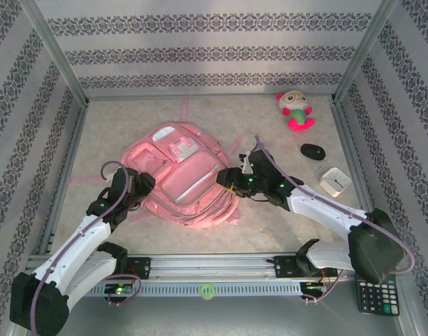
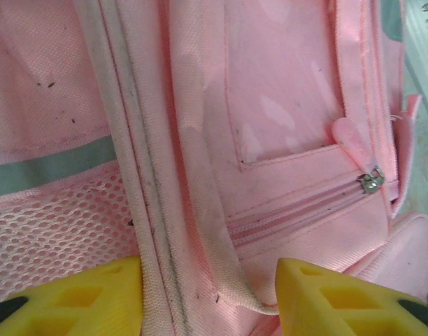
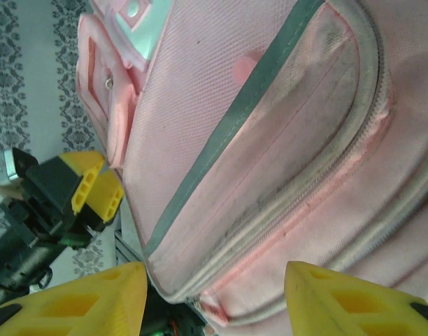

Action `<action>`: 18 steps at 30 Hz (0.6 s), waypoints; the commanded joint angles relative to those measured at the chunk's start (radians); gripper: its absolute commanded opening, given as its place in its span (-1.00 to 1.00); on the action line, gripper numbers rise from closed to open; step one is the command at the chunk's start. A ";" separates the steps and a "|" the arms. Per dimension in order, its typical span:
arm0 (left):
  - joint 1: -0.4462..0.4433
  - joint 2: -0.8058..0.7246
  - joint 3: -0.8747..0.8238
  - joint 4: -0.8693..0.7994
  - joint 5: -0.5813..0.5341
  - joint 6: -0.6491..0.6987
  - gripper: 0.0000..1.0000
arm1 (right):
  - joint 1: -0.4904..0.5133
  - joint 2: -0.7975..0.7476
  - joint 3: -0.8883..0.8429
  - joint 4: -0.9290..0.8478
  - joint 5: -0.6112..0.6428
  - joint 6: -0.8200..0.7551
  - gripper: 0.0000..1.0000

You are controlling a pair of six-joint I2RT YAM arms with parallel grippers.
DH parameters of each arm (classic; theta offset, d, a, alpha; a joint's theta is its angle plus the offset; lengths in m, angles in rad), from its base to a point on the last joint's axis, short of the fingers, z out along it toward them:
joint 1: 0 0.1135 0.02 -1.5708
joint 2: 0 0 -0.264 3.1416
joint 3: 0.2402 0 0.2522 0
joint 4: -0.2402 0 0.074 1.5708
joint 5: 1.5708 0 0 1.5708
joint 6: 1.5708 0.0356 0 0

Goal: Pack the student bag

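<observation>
The student bag (image 1: 180, 175), a pink backpack with white trim, lies flat in the middle of the table. My left gripper (image 1: 143, 183) is at its left edge. In the left wrist view the left gripper (image 2: 208, 280) is open, its yellow fingers (image 2: 95, 294) either side of a white trim strip (image 2: 221, 273), below a pocket zip pull (image 2: 371, 180). My right gripper (image 1: 229, 179) is at the bag's right edge. It stands open (image 3: 214, 276) over the bag's corner, where a zip (image 3: 319, 182) curves round. The left gripper's fingertips (image 3: 95, 192) show beyond the bag.
A plush toy (image 1: 295, 110) sits at the back right, with a black mouse (image 1: 312, 151) and a white clock (image 1: 335, 180) nearer on the right. A calculator (image 1: 377, 295) lies by the right arm's base. Patterned walls enclose the table.
</observation>
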 commanded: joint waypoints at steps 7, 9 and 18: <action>-0.016 0.052 -0.008 0.030 -0.018 0.032 -0.06 | 0.032 0.116 -0.053 0.323 0.042 0.210 0.11; -0.014 0.056 -0.008 0.039 -0.025 0.040 -0.06 | 0.038 0.110 -0.066 0.321 0.084 0.222 0.23; 0.002 0.098 0.005 0.101 -0.104 0.106 -0.42 | 0.048 0.065 -0.135 0.294 0.180 0.250 0.21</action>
